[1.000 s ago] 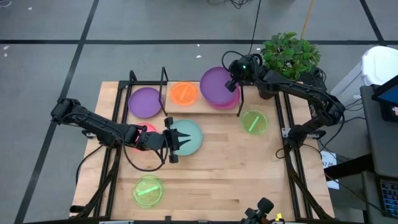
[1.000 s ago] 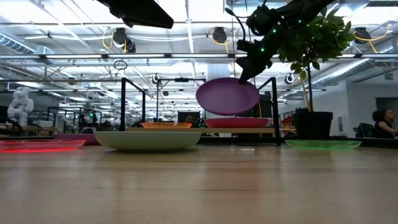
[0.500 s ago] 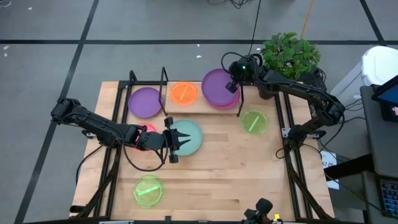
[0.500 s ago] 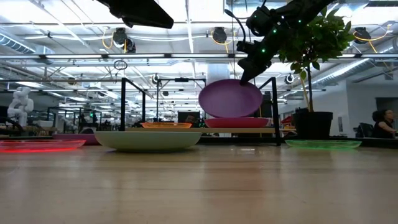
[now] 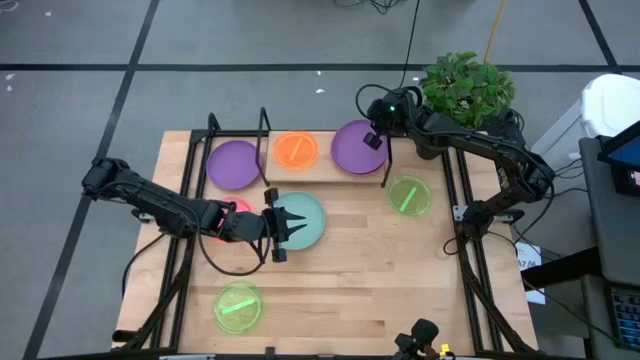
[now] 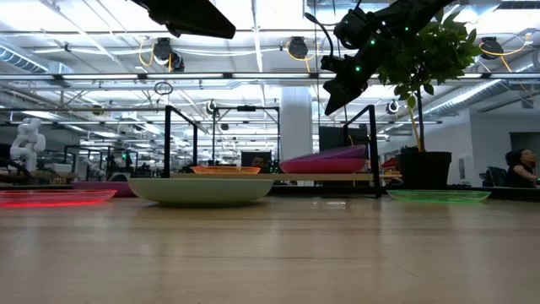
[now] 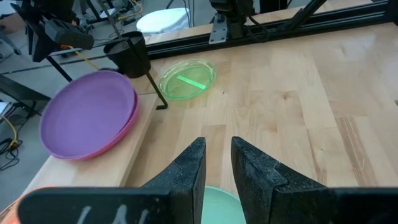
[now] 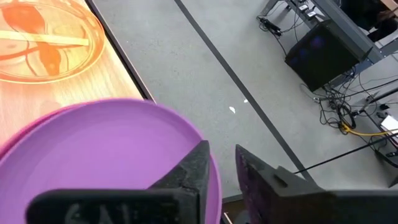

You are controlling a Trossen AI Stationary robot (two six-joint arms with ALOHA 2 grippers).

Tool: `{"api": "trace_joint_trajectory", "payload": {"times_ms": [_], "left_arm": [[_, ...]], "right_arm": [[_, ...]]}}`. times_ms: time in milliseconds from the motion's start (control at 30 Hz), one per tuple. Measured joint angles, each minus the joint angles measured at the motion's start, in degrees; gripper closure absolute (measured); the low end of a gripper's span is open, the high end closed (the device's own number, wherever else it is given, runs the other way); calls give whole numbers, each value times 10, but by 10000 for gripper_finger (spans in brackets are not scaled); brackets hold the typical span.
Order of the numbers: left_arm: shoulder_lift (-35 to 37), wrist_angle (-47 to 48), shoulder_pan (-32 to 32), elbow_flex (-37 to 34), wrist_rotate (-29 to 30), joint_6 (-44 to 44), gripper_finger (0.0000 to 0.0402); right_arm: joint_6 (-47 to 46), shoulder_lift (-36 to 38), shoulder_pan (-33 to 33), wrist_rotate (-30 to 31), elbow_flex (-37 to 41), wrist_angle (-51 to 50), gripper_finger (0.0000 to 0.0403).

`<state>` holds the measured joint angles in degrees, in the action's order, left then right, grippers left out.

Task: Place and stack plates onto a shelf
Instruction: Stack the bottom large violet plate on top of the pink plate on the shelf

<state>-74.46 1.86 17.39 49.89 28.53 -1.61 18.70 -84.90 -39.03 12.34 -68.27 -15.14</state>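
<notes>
At the shelf's [image 5: 325, 165] right end, the right gripper [image 5: 372, 137] hangs just above the purple plate [image 5: 354, 146] (fingers barely parted, gripping nothing) atop the magenta one.

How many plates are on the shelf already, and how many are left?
Three look done: an orange plate and a purple plate stacked on a magenta plate sit on the shelf. The right gripper hangs open just above that stack; the left gripper is open over the teal plate. That, the red plate, two green plates and another purple plate wait on the table.
</notes>
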Motion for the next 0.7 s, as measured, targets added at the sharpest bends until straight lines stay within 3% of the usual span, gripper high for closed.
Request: {"api": "trace_joint_trajectory", "payload": {"times_ms": [367,500,700], "left_arm": [[0,1,0,0,0,0,318],[0,9,0,0,0,3,318],[0,32,0,0,0,26,318]], "right_arm": [[-9,19,33,-4,1,-6,308],[-44,55,71,-7,1,-63,307],[-125,141,138,-96,81,-112,307]]}}
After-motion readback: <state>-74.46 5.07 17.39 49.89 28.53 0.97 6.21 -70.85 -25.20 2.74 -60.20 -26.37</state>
